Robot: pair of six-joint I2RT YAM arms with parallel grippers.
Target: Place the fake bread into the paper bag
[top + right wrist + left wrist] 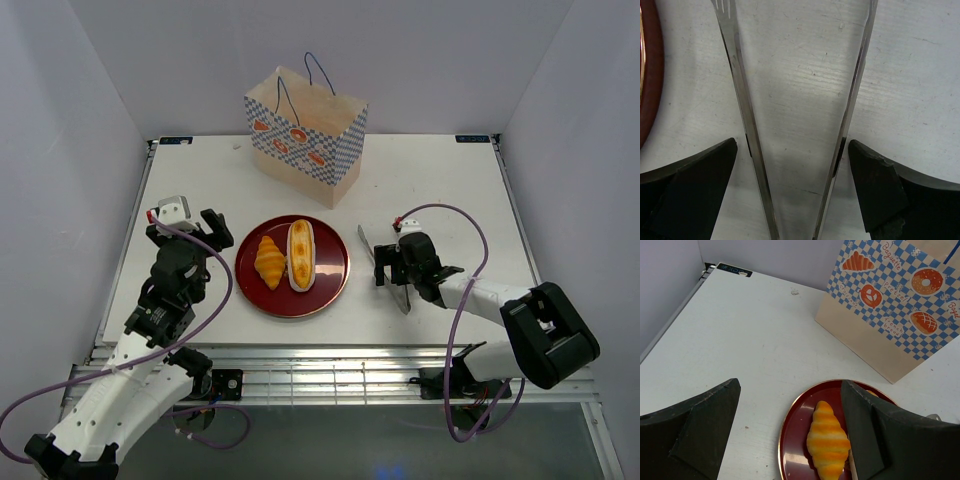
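My right gripper stood spread around the tongs (gripping nothing), so an uneven squeeze could push them sliding on the table.

The table is white and flat. A paper bag stands up on it near the back, about in the middle. The bag is beige with blue and white squares and pictures of bread. A round dark red plate lies on the table in front of the bag, close to it. To the right of the plate, near it but not touching, shiny metal tongs lie flat with their two arms spread apart. A small dark sticker sits at each back corner.
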